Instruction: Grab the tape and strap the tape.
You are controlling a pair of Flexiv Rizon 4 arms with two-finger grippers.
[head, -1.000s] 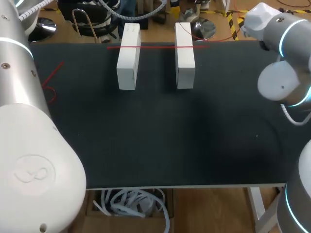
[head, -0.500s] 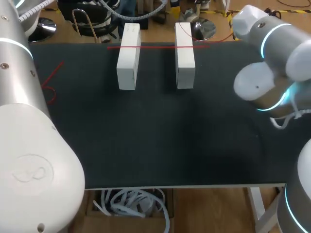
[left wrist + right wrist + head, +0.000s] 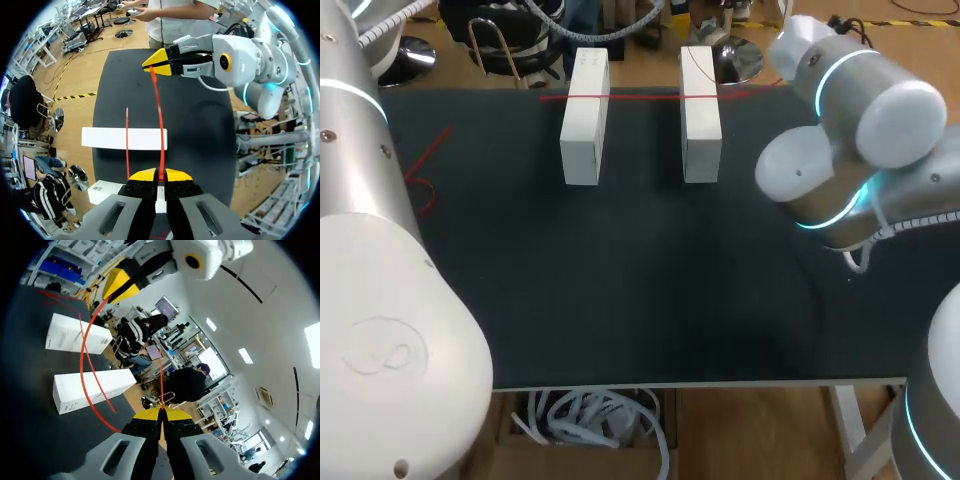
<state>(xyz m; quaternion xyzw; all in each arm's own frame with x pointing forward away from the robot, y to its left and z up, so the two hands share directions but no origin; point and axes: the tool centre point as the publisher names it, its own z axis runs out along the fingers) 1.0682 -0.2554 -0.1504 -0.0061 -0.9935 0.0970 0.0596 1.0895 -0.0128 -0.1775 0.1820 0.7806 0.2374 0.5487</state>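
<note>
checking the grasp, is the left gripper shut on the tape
Shut on it: the left gripper has its yellow tips together, the red tape pinched between them.

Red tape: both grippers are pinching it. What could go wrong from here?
1. The red tape sits only at the very tips of the left gripper and right gripper; a pull could slip it out.
2. A separate red strand runs across the white blocks; snagging it might drag or tip one.

Matt dark table top; smooth white blocks; smooth red tape; glossy arm shells.
</note>
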